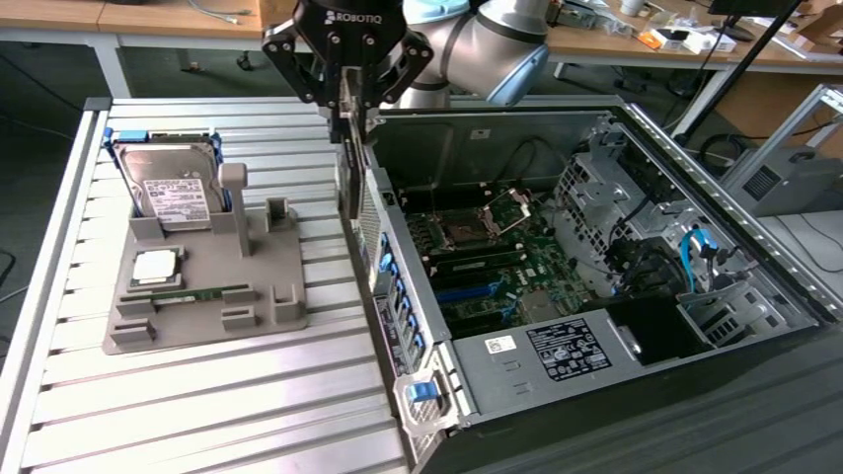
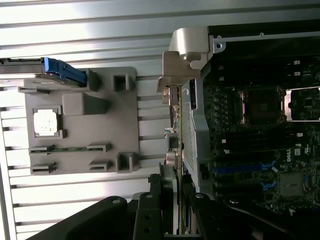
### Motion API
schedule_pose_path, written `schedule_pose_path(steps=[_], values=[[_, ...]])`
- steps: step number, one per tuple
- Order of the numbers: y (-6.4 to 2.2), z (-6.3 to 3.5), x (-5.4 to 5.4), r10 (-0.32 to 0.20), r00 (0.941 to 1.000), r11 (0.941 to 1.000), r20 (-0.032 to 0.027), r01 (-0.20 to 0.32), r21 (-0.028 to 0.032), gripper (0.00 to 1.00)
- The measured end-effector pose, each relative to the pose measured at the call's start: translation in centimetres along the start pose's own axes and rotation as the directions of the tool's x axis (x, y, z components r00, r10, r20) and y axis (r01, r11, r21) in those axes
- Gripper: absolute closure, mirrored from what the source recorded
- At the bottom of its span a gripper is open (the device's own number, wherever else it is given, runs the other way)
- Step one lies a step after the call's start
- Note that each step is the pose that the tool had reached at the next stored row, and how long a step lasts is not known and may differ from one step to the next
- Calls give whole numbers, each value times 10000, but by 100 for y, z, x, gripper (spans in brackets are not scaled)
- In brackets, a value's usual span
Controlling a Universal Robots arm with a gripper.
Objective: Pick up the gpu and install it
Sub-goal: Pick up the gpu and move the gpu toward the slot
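The gpu (image 1: 350, 168) hangs on edge from my gripper (image 1: 346, 99), which is shut on its top edge. It is a thin dark card with a silver bracket, held upright above the near wall of the open computer case (image 1: 619, 326). In the wrist view the gpu (image 2: 173, 145) runs edge-on out from between my fingers (image 2: 150, 205), just over the case wall and beside the motherboard (image 2: 260, 130). The card's lower end is still above the wall's rim, outside the board area.
A grey holder tray (image 1: 211, 316) lies on the slatted table at the exterior view's left. It carries a silver hard drive (image 1: 169, 193), a processor chip (image 1: 156, 265) and a green memory stick (image 1: 192, 293). Cables and a drive cage fill the case's far side.
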State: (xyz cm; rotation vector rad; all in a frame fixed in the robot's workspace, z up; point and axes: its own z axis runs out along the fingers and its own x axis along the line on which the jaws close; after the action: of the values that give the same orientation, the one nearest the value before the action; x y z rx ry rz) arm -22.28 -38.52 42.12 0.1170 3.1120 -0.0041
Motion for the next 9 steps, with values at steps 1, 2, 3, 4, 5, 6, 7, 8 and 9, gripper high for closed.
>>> schedule_pose_path(steps=[1,2,3,4,5,6,7,8,9], values=[[0,0,-7,0,10000,10000,0,0,1,73],[1,1,-14,0,10000,10000,1,0,2,73],[1,1,-20,0,10000,10000,0,0,3,73],[1,1,-26,0,10000,10000,1,0,3,73],[0,1,-32,0,10000,10000,1,0,2,73],[0,1,-36,0,10000,10000,1,0,3,73],[0,1,-40,0,10000,10000,1,0,3,73],[0,1,-45,0,10000,10000,1,0,3,73],[0,2,-53,0,10000,10000,1,0,3,73]])
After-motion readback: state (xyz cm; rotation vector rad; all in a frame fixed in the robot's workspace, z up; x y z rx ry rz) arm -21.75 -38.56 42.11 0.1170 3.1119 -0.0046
